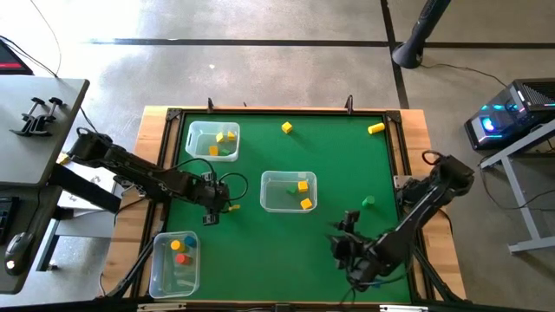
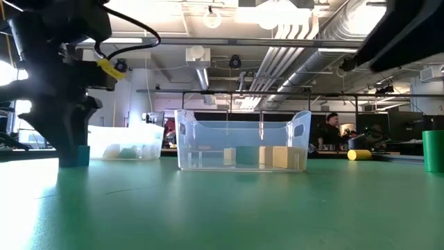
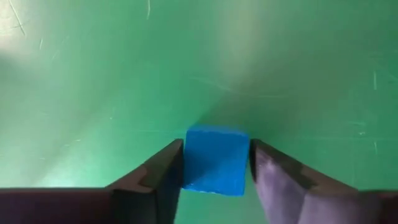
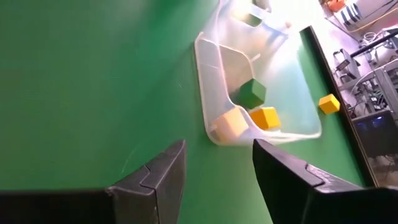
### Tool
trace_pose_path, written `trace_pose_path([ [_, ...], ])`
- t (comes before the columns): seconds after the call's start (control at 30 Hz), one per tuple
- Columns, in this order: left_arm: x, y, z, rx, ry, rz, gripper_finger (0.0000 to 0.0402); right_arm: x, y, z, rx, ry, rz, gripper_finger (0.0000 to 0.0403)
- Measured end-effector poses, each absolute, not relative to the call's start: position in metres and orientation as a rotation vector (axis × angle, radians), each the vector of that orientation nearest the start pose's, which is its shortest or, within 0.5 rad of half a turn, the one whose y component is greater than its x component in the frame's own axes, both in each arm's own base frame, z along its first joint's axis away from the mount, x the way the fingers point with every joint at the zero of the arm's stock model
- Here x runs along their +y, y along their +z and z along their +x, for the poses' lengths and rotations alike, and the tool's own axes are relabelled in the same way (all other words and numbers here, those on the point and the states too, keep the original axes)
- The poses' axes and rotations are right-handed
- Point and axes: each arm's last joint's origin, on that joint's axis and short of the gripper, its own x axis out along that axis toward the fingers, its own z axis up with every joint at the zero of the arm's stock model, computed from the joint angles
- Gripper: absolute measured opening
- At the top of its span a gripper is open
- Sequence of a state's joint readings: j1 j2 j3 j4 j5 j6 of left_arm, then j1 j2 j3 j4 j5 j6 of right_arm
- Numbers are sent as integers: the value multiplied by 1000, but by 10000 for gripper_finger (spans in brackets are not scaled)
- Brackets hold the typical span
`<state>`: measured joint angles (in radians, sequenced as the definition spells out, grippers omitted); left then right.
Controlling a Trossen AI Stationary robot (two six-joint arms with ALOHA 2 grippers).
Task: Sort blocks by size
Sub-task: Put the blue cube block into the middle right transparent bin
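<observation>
Right now we have our left gripper (image 3: 214, 168) down on the green table (image 1: 347, 165), its two fingers closing on the sides of a blue block (image 3: 216, 160) that sits on the mat near the middle bin (image 1: 269, 195). The jaws are still closing on the block, and we judge the grip fresh and low on the cube, so a lift could let it pivot or slide out. If one finger lands before the other, we may nudge the block sideways instead of clamping it.

Our right gripper (image 4: 217, 171) hangs over the mat near the table's front right corner, fingers parted and holding nothing, with the middle bin ahead of it. A green block (image 1: 368, 201) and two yellow blocks (image 1: 286, 127) lie loose on the mat.

We also risk the wrong bin: the near-left bin (image 1: 160, 282) holds blue and red pieces, and misjudging size would spoil the sort. Carrying low, we could clip a bin wall.
</observation>
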<state>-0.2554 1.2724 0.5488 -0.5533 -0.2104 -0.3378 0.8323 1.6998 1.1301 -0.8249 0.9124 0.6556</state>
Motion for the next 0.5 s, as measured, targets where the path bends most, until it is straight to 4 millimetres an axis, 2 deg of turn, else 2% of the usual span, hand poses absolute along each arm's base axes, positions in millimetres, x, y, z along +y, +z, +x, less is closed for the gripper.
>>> trace_pose_path([
  [0.17, -46, 155, 195, 1208, 134, -31, 91, 217, 218, 198, 727, -342, -396, 181],
  [0.23, -48, 166, 203, 1174, 117, -49, 85, 220, 224, 189, 690, -329, -381, 181],
  [0.37, -55, 200, 222, 1066, 76, -27, 85, 225, 234, 177, 612, -313, -364, 181],
  [0.5, -65, 246, 240, 915, 54, 48, 85, 229, 236, 172, 589, -299, -372, 181],
])
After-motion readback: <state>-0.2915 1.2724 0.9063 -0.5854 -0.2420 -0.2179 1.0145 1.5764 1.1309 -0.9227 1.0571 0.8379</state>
